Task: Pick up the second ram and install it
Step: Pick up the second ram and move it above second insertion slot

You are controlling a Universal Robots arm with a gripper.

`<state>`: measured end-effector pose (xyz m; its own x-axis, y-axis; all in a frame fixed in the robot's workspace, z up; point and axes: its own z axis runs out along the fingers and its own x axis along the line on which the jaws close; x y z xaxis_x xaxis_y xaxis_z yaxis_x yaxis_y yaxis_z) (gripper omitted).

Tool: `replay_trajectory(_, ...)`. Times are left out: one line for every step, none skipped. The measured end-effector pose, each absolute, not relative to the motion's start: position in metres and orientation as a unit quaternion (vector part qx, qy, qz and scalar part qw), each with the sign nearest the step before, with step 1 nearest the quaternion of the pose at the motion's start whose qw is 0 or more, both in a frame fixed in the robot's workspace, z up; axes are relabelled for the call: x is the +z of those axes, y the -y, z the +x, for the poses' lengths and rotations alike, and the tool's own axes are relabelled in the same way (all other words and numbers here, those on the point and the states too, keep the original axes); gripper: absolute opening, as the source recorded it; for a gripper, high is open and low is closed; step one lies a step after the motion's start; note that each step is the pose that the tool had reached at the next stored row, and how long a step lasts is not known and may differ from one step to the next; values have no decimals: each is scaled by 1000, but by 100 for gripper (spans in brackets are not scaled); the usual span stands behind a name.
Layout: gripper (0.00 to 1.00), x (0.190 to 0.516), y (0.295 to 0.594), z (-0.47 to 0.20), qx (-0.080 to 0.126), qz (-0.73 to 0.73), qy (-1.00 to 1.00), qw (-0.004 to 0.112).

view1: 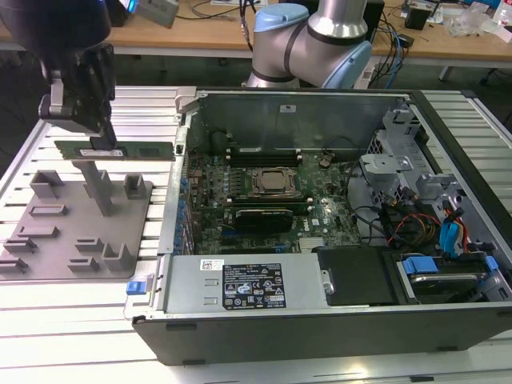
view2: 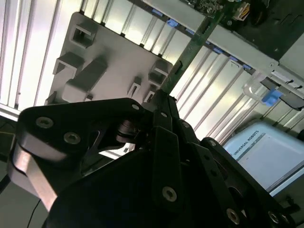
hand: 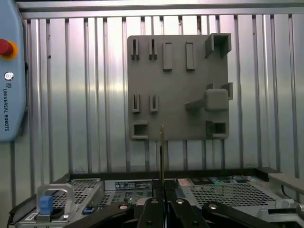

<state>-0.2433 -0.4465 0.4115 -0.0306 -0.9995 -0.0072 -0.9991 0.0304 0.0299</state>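
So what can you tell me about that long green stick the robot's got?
The second ram is a long, thin, flat green board. It lies level, standing on its long edge, held up over the grey holder plate on the exterior view's left of the open computer case. The gripper is shut on it near its middle. In both wrist views it shows edge-on, as a narrow strip sticking out from the gripper.

Slatted, likely metal table (view1: pixel 64 320): fixture (view1: pixel 56 232), computer (view1: pixel 320 330)
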Motion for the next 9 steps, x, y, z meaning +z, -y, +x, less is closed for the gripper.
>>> replay_trajectory(9, 412, 447, -237, -13, 696, 718, 8)
replay_trajectory(9, 412, 447, -230, -13, 696, 718, 8)
replay_trajectory(9, 412, 447, -223, -13, 696, 718, 8)
replay_trajectory(9, 411, 446, -217, -13, 696, 718, 8)
replay_trajectory(9, 412, 447, -213, -13, 696, 718, 8)
replay_trajectory(9, 412, 447, -210, -13, 696, 718, 8)
replay_trajectory(9, 411, 447, -205, -13, 696, 718, 8)
replay_trajectory(9, 411, 447, -200, -13, 696, 718, 8)
replay_trajectory(9, 411, 447, -197, -13, 696, 718, 8)
